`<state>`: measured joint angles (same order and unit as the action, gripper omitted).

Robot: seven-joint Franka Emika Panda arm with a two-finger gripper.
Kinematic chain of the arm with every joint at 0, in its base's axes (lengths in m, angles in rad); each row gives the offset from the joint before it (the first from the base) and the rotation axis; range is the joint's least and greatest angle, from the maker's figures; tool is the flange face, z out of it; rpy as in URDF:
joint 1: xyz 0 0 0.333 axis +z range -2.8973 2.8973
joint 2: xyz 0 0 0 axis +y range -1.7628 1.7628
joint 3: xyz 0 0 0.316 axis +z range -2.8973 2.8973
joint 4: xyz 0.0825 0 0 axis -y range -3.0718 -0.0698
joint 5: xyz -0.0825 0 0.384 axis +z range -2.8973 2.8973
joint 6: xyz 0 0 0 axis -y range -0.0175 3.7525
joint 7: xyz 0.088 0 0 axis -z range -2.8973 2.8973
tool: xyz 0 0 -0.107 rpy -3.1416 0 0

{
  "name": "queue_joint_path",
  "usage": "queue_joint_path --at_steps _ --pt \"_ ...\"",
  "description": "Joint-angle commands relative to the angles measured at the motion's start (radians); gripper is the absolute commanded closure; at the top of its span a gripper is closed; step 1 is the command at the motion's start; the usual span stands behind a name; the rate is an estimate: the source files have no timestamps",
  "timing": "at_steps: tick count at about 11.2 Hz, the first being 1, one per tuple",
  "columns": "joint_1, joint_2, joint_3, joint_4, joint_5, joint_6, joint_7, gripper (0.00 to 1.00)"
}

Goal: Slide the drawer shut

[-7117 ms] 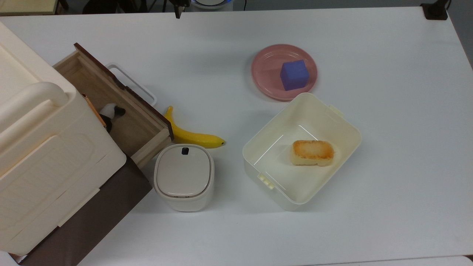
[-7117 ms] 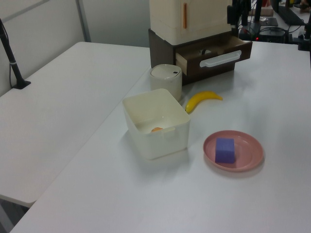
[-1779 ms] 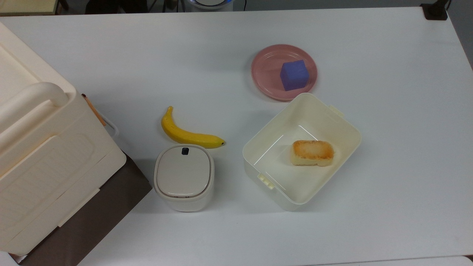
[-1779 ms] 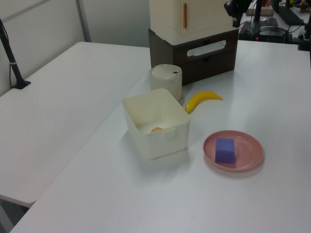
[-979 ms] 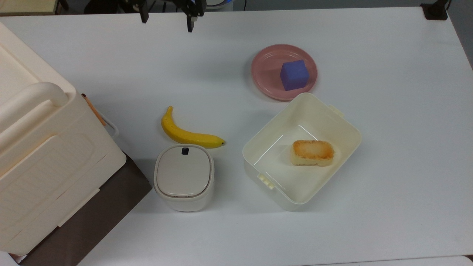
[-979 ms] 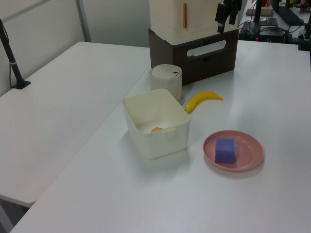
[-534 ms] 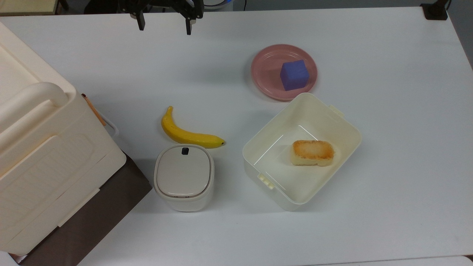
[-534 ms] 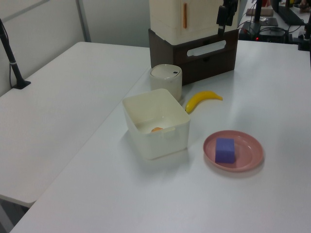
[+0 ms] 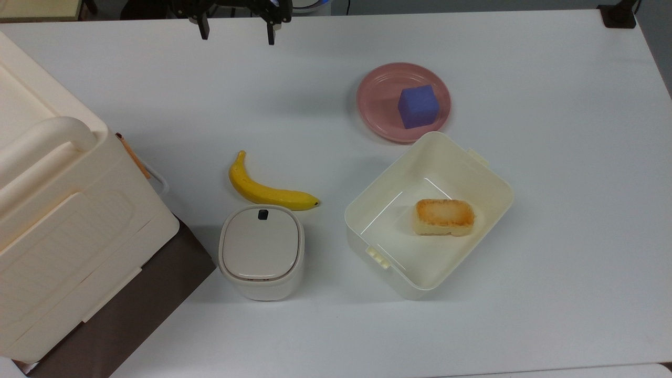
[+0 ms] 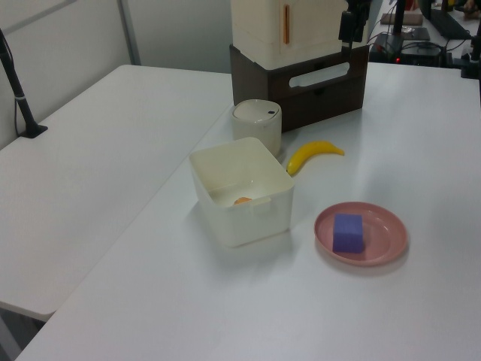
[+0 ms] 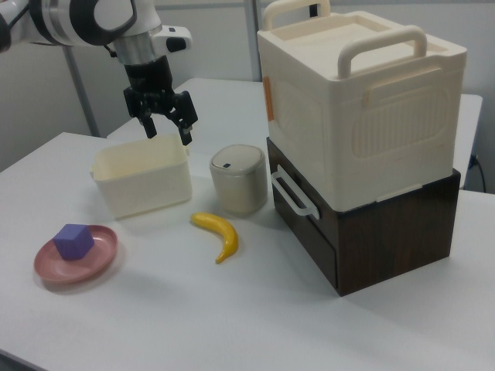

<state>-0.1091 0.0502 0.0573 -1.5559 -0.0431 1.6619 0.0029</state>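
Observation:
The drawer sits pushed in, its dark brown front flush with the brown cabinet below the cream case. Its white loop handle sticks out toward the banana; a sliver of the handle peeks from under the case in the top view. In the left view the drawer front also lies flush. My gripper hangs open at the top view's far table edge, well away from the drawer. In the right view the gripper hovers above the cream tub, holding nothing.
A cream lidded case rests on the cabinet. A banana lies before the drawer, next to a small lidded bin. A cream tub holds a piece of bread. A pink plate carries a purple cube.
The drawer, open seven seconds ago, now stands pushed in, and the banana has not moved. Over the last second the open gripper has stayed near the far table edge with only small movement.

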Motion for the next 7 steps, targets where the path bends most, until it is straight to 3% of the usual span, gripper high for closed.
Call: queue_joint_path --at_steps 1,7 --pt "0.006 -0.023 -0.001 -0.004 -0.001 -0.014 0.011 0.00" --pt "0.038 -0.016 -0.010 -0.001 -0.006 0.022 0.152 0.00"
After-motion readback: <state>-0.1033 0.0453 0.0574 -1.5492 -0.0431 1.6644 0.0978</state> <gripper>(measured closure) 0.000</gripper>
